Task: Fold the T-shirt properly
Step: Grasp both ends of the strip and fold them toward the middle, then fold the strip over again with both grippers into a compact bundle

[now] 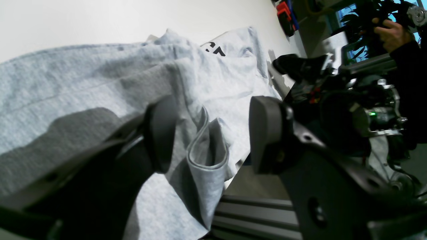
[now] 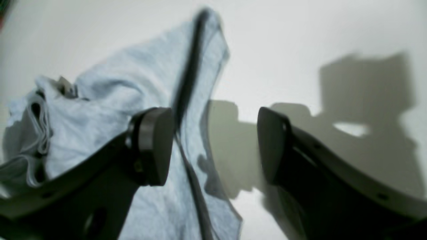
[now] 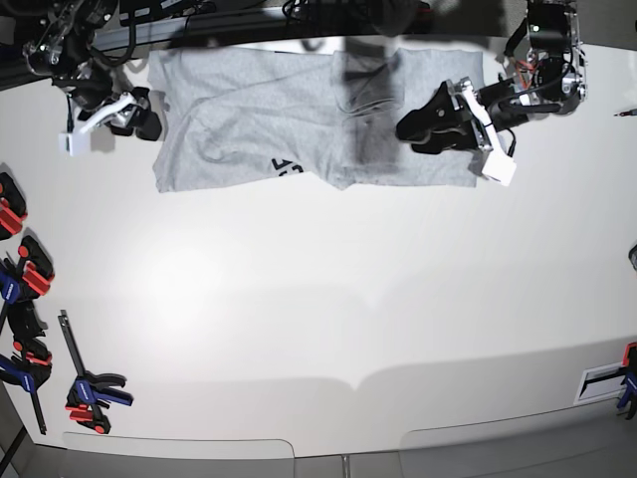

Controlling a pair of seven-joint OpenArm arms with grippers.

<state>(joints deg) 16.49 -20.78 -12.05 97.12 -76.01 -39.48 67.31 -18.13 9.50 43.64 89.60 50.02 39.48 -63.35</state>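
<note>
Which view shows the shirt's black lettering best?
Base: the shirt lies spread, and its lettering peeks out at the front edge. Left wrist catches only a sliver of letters beyond bunched folds. Right wrist is blurred, no lettering visible.

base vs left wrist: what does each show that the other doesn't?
Only base: the whole T-shirt spread at the far table edge, the right end effector open beside its sleeve, and the clamps on the table's edge.

Only left wrist: a raised fabric fold standing between the left end effector's open pads, and a person's hand in the background.

Both: grey shirt, black lettering, left end effector over the cloth.
</note>
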